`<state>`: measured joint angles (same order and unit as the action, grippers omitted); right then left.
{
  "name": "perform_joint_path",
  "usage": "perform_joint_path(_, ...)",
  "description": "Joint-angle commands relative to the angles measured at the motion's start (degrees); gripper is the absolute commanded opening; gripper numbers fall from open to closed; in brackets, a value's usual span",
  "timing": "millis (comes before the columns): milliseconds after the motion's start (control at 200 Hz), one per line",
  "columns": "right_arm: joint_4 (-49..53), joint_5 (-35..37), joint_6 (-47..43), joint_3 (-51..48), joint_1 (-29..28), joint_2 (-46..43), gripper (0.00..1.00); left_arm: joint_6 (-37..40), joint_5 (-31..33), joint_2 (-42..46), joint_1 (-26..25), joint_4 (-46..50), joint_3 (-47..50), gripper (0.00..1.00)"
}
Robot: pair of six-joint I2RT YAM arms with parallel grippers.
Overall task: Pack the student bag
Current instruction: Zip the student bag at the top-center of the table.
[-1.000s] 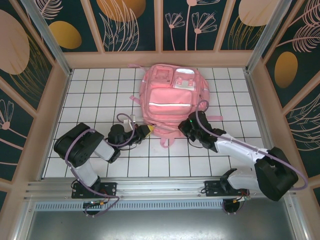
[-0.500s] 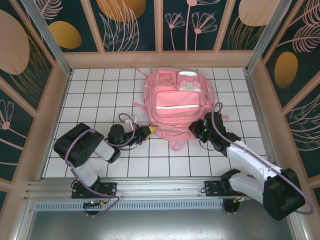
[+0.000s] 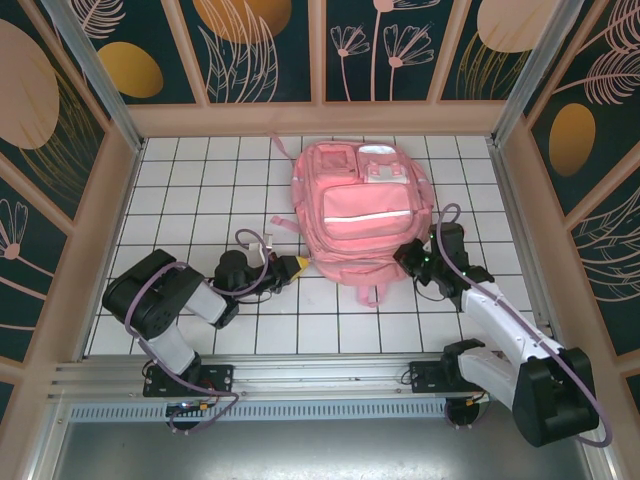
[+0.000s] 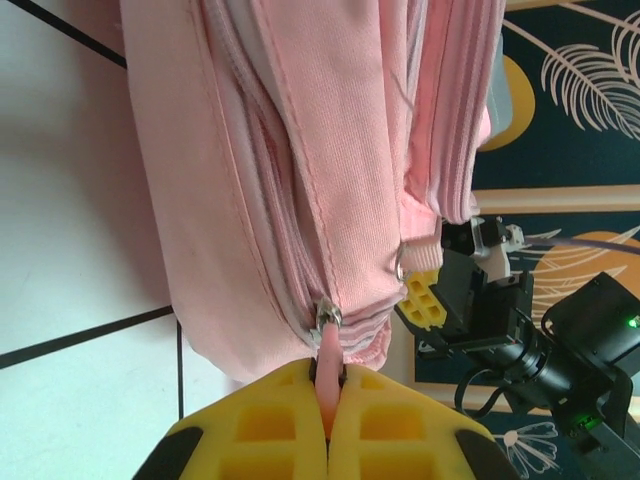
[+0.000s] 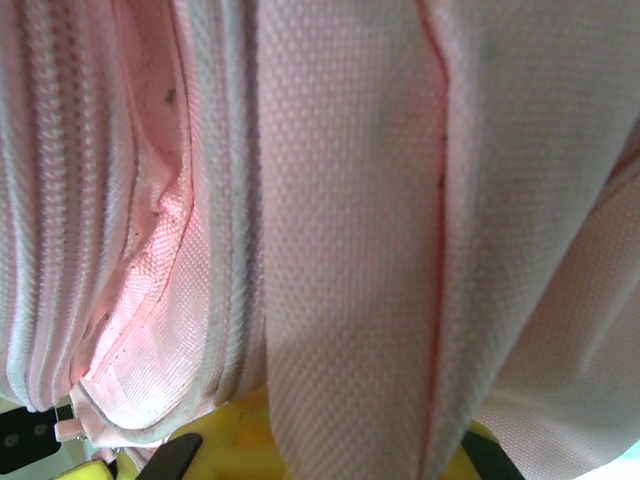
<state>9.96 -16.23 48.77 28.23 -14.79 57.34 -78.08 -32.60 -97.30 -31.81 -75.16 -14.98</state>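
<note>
Student bag (image 3: 357,215), zip pull (image 4: 327,348) pinched in left claw (image 4: 328,392), near corner clamped in right claw (image 3: 409,259)

You've got the bag (image 3: 358,215) on the table (image 3: 200,180), centre-rear. L gripper (image 3: 296,264) sits at its near-left corner w/ the zip tab (image 4: 327,355) between its fingers. R gripper (image 3: 406,256) is at the near-right corner, bag fabric between its fingers.

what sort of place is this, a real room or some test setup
Most likely a robot test cell, not a home: a white gridded tabletop boxed in by wood-framed wall panels with a dark leaf print, an aluminium rail along the near edge, and a soft pink fabric backpack laid out.
</note>
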Motion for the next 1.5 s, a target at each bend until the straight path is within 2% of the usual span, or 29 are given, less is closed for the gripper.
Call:
perform_joint_path(0,4.5,14.9,-5.2,0.7,5.8,-1.1,0.0,1.2,6.8,-0.6,3.9,0.1,-1.0,0.0)
perform_joint_path(170,4.2,12.9,-8.5,1.4,11.8,-0.1,0.0,1.3,6.2,-4.2,4.8,0.5,-4.8,0.0)
perform_joint_path(210,3.2,10.2,-10.1,1.6,12.2,-0.1,0.0,1.1,5.8,-5.1,4.9,0.2,-5.7,0.0)
perform_joint_path(275,3.1,6.7,-11.9,2.8,10.9,0.0,0.31,0.9,4.9,-6.0,4.9,-0.1,-7.1,0.0)
perform_joint_path(315,4.5,6.5,-12.7,4.5,8.8,0.0,0.46,0.5,4.6,-6.3,4.9,-0.7,-7.5,0.0)
perform_joint_path(370,8.2,9.4,-12.9,7.6,4.9,-1.0,0.55,0.5,4.3,-6.3,4.9,-1.0,-7.6,0.0)
perform_joint_path(465,12.8,11.5,-9.4,11.8,-1.1,-3.3,0.56,0.7,4.1,-6.0,4.8,-1.1,-7.2,0.0)
perform_joint_path(530,13.2,8.4,-4.5,12.7,-4.5,-3.9,0.56,0.7,4.0,-6.4,4.7,-1.8,-7.0,0.0)
perform_joint_path(621,8.7,5.3,4.8,10.9,-11.6,-3.5,0.57,0.2,3.8,-7.3,4.2,-3.3,-6.7,0.0)
perform_joint_path(821,1.0,14.1,21.1,11.1,-28.2,4.0,0.74,-0.4,4.0,-8.1,2.9,-5.0,-6.3,0.0)
perform_joint_path(976,1.3,24.2,27.9,13.7,-34.5,10.4,0.72,-0.5,4.5,-7.5,1.3,-5.2,-6.2,0.0)
perform_joint_path(1136,-4.2,24.5,32.3,14.0,-35.6,15.0,0.63,-0.7,5.3,-7.2,-0.9,-5.6,-6.2,0.0)
perform_joint_path(1176,-6.6,24.2,30.0,14.6,-35.8,15.8,0.61,-0.9,5.3,-7.1,-1.4,-5.7,-6.3,0.0)
perform_joint_path(1221,-4.7,25.2,24.5,17.4,-36.1,17.2,0.61,-0.8,5.2,-6.9,-1.8,-5.5,-6.5,0.0)
perform_joint_path(1291,-1.1,29.2,6.4,23.4,-38.2,19.7,0.61,-0.8,5.1,-5.7,-2.1,-4.1,-6.5,0.0)
perform_joint_path(1371,6.2,38.2,-10.6,28.7,-41.2,21.8,0.6,0.1,5.1,-3.8,-2.0,-1.3,-6.4,0.0)
perform_joint_path(1451,6.3,44.0,-27.0,27.0,-42.8,21.8,0.57,1.7,5.1,-1.6,-2.1,2.7,-6.9,0.0)
perform_joint_path(1496,5.5,44.1,-34.2,24.9,-42.5,21.4,0.58,2.2,5.1,-1.2,-2.0,4.0,-7.1,0.0)
